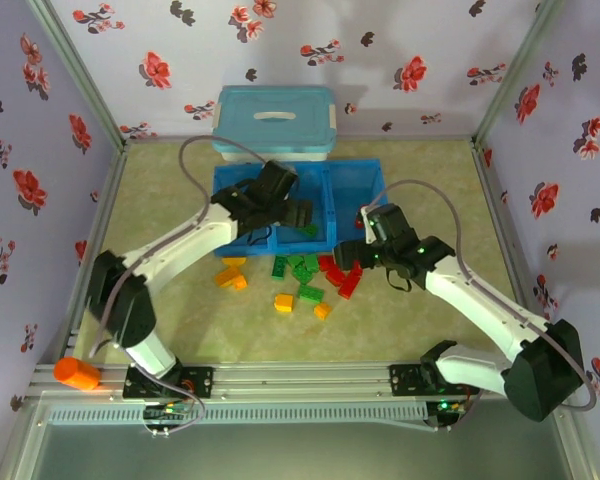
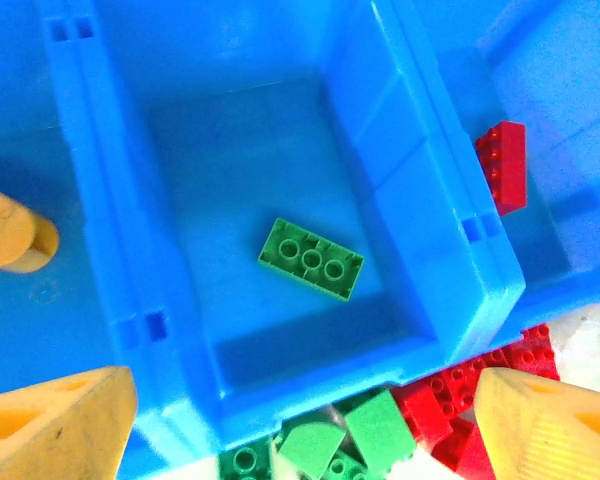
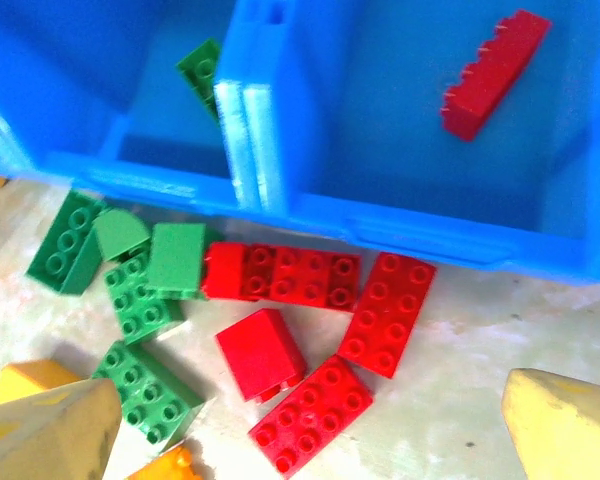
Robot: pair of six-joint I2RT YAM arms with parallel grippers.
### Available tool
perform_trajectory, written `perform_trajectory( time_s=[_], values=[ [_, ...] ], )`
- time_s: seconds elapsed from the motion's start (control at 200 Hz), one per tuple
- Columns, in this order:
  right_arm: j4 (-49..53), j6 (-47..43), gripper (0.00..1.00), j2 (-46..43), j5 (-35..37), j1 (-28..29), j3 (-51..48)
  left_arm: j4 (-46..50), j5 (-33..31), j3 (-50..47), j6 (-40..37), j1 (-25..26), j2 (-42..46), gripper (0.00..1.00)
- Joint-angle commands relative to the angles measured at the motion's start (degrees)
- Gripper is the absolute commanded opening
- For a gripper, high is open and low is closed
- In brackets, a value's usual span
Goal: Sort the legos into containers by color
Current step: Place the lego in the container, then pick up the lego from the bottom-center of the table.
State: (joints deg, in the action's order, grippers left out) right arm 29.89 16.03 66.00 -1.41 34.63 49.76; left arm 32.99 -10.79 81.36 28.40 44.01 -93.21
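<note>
The blue tray holds three containers side by side. A green lego lies flat in the middle one and a red lego in the right one. My left gripper hangs open above the middle container with nothing between its fingers. On the table in front of the tray lie green legos, red legos and yellow legos. My right gripper is open well above the red pile, its fingers wide apart.
A light blue lidded box stands behind the tray. An orange cylinder sits on the rail at the near left. A yellowish piece lies in the left container. Flowered walls close in three sides.
</note>
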Motion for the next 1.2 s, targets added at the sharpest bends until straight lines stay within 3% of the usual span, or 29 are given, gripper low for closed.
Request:
perform_trajectory(
  time_s=[0.0,0.45,0.73,1.195],
  values=[
    [2.09,-3.60,0.98,0.10,-3.51,2.09,1.09,-0.60,-2.29,-6.74,1.56,-0.47,6.08,0.86],
    [6.38,-9.86,0.93,14.22,-9.37,12.79,6.70,-3.45,-2.88,-35.04,11.34,-6.10,28.27,0.80],
    [6.73,-11.66,0.89,23.36,-8.47,15.47,11.27,-3.28,-1.91,-39.03,12.68,-7.18,31.69,0.78],
    [9.99,-12.43,0.79,34.37,-0.59,19.13,15.93,-4.68,-1.49,-42.12,13.62,-7.09,33.17,0.77]
  ],
)
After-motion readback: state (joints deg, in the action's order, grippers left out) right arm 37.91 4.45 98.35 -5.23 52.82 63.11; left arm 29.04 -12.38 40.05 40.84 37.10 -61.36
